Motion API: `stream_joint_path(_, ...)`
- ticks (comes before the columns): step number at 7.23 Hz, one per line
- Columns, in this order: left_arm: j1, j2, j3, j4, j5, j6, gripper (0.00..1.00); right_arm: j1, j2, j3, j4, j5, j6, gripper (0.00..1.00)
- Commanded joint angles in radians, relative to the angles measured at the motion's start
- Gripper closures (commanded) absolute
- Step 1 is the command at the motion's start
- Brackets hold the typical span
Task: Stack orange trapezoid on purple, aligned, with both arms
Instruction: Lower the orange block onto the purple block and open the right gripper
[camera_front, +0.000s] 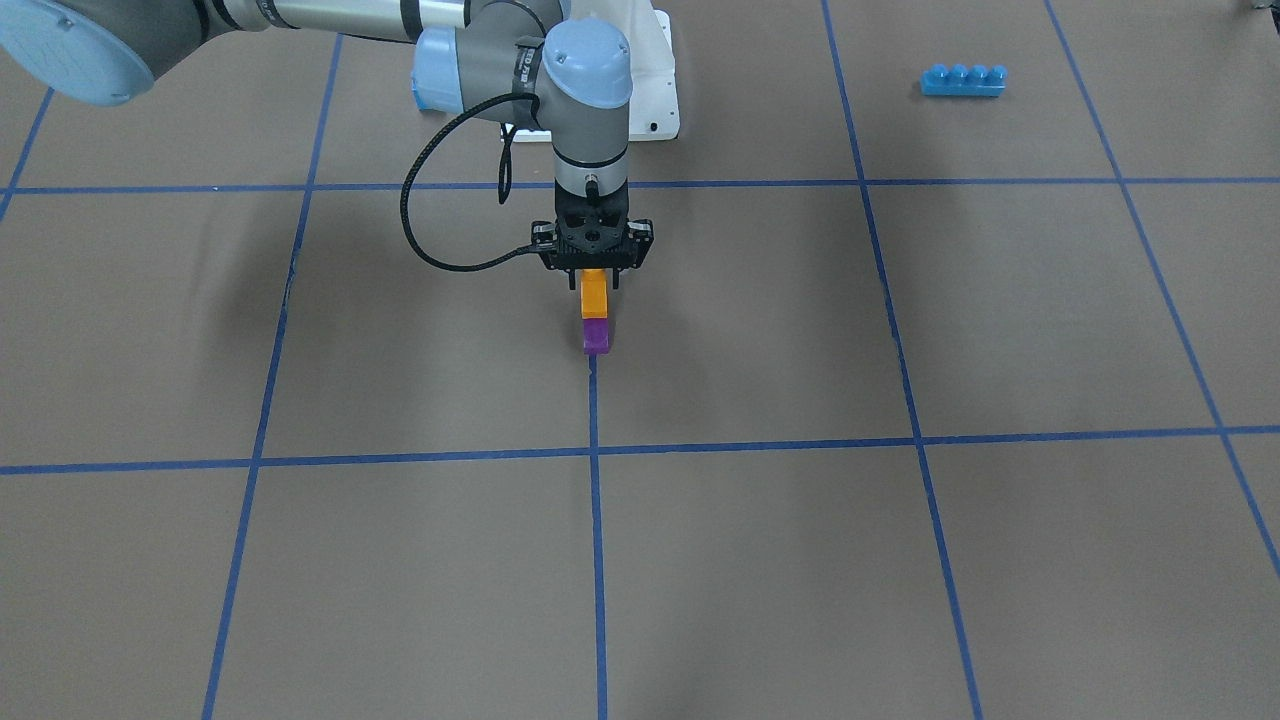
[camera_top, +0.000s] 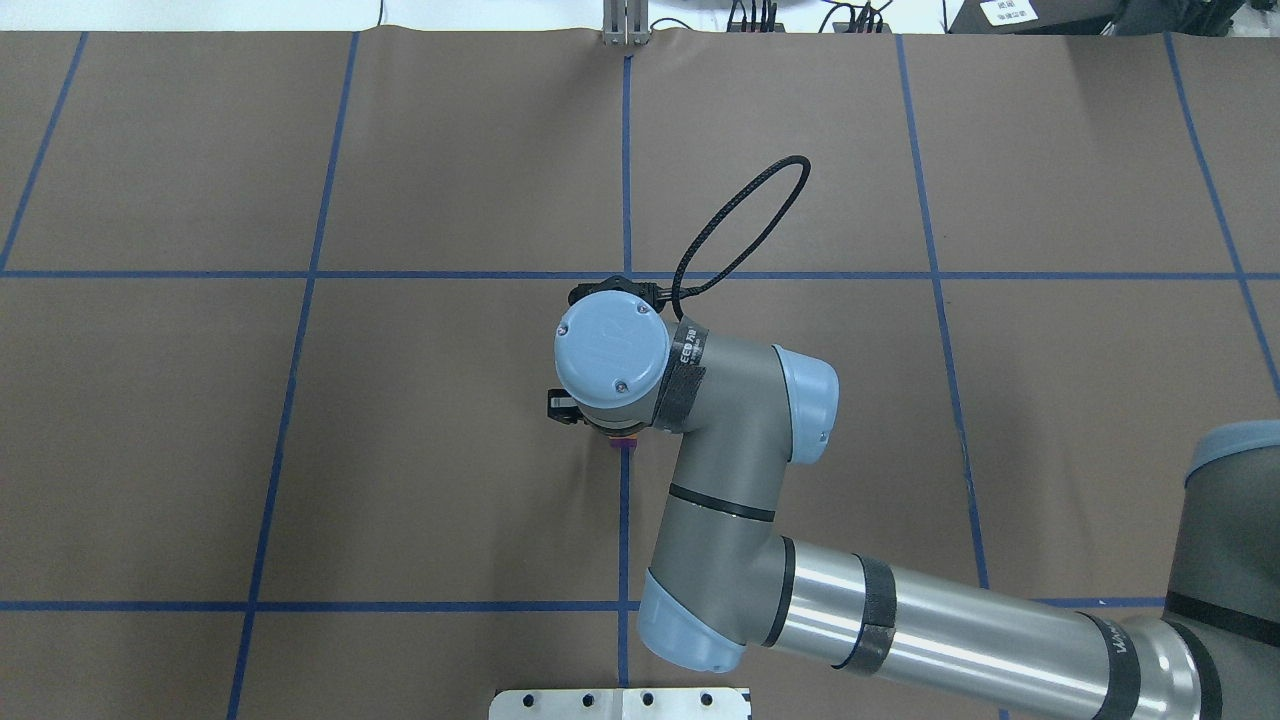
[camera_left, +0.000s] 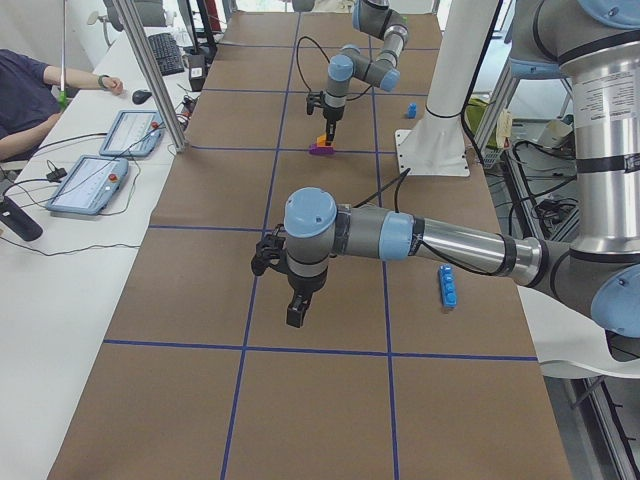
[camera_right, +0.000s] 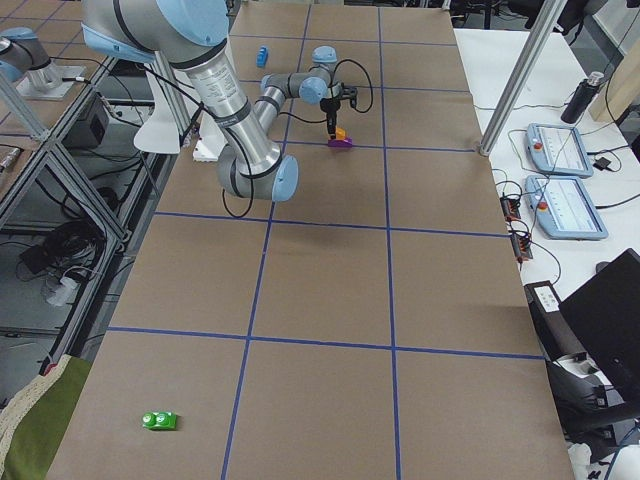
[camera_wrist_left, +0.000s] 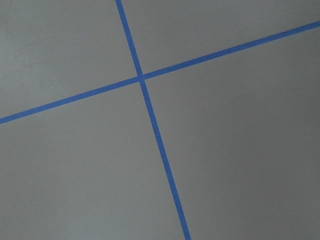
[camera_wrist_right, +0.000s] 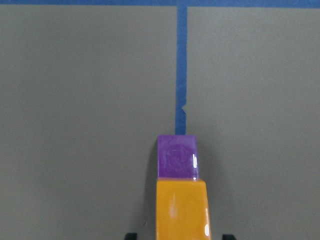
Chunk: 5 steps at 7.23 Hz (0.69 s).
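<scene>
Near the middle of the table (camera_front: 800, 560), on a blue tape line (camera_front: 594, 400), the orange trapezoid (camera_front: 593, 297) sits on the purple (camera_front: 596, 337), their sides looking in line, so the stack seems made. The right gripper (camera_front: 594, 285) hangs over it, jaws spread clear of the orange and gripping nothing, likely so as not to disturb it. The left gripper (camera_left: 297, 312) hovers well apart; whether its jaws are parted cannot be told.

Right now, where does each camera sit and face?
Front: across table, facing robot; right gripper, orange block.
Overhead: behind robot, down; right arm.
Left side: left end; left gripper near.
Right side: right end; right arm near.
Left wrist: down; tape cross.
Right wrist: down; orange on purple block.
Front, right wrist share blocks.
</scene>
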Motion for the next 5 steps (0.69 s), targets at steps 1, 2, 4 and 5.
stream_joint_path(1,-0.001,0.000,-0.003,0.000,-0.002,-0.001,0.00,0.000,-0.001,0.000,-0.001,0.000,-0.003,0.00)
stream_joint_path(2,-0.001,0.000,-0.003,0.000,-0.002,-0.001,0.00,0.006,-0.001,0.012,-0.002,0.000,-0.004,0.00)
stream_joint_path(4,-0.001,0.011,0.003,0.000,-0.002,-0.001,0.00,0.096,-0.005,0.090,-0.045,0.082,-0.047,0.00)
stream_joint_path(5,-0.001,0.015,0.002,0.000,0.000,-0.006,0.00,0.173,-0.020,0.165,-0.115,0.163,-0.116,0.00)
